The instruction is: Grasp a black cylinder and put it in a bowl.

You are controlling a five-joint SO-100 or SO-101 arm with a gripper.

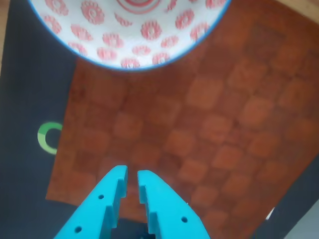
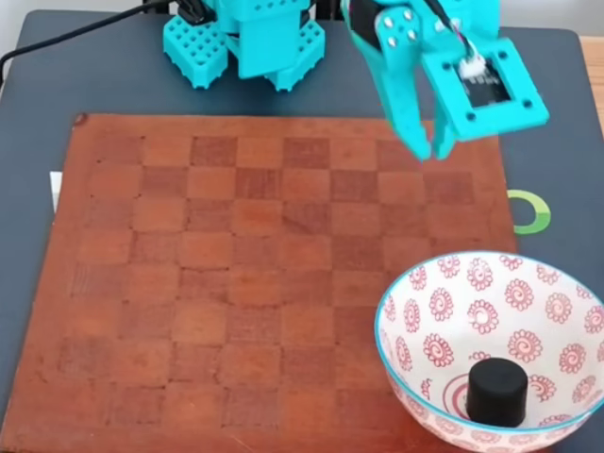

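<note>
1. Cylinder [image 2: 497, 392]: black, short, plain. Stands upright inside the bowl, on the red rings at the bowl's centre, at about 5 o'clock in the fixed view. Nothing grips it.
2. Bowl [image 2: 406, 311]: round, white, with red flower motifs and a thin light-blue rim. Sits at 5 o'clock in the fixed view, over the near right corner of the board. In the wrist view its rim [image 1: 79, 55] and patterned inside fill the 12 o'clock edge.
3. Board [image 2: 236, 274]: reddish-brown checkerboard, lying flat on a dark mat [image 2: 566, 132]. It covers most of the fixed view from 9 o'clock to the centre.
4. Ring mark [image 2: 536, 211]: green, partly under the board's right edge, at 3 o'clock in the fixed view; at 9 o'clock in the wrist view [image 1: 46, 138].
5. Gripper [image 2: 432, 152]: turquoise, two fingers, tips nearly together with a narrow gap, holding nothing. Hangs above the board at 1 o'clock in the fixed view, well apart from the bowl. In the wrist view the gripper [image 1: 132, 175] enters from 6 o'clock.
6. Arm base [image 2: 245, 47]: turquoise, on the mat at 12 o'clock in the fixed view, beyond the board's far edge.
</note>
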